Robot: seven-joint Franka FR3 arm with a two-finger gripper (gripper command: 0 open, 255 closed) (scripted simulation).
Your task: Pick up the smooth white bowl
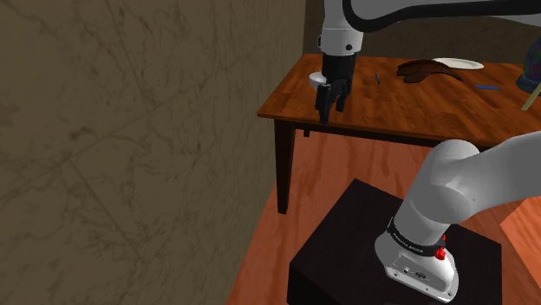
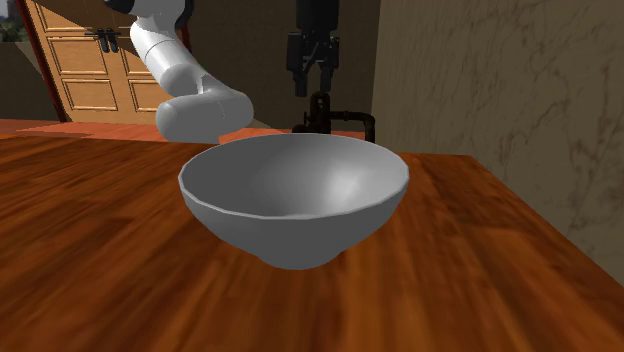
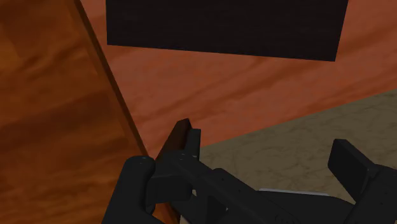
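Gripper (image 1: pixel 332 110) hangs over the table (image 1: pixel 390 117) edge, fingers spread wide and empty, white bowl (image 2: pixel 295 200) near.

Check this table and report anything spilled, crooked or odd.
Nothing is spilled or broken. The bowl sits upright on the table. Two odd points: the open claw hangs near the table's edge beside the bowl, not over it, and a dark brown lump lies right by the plate.
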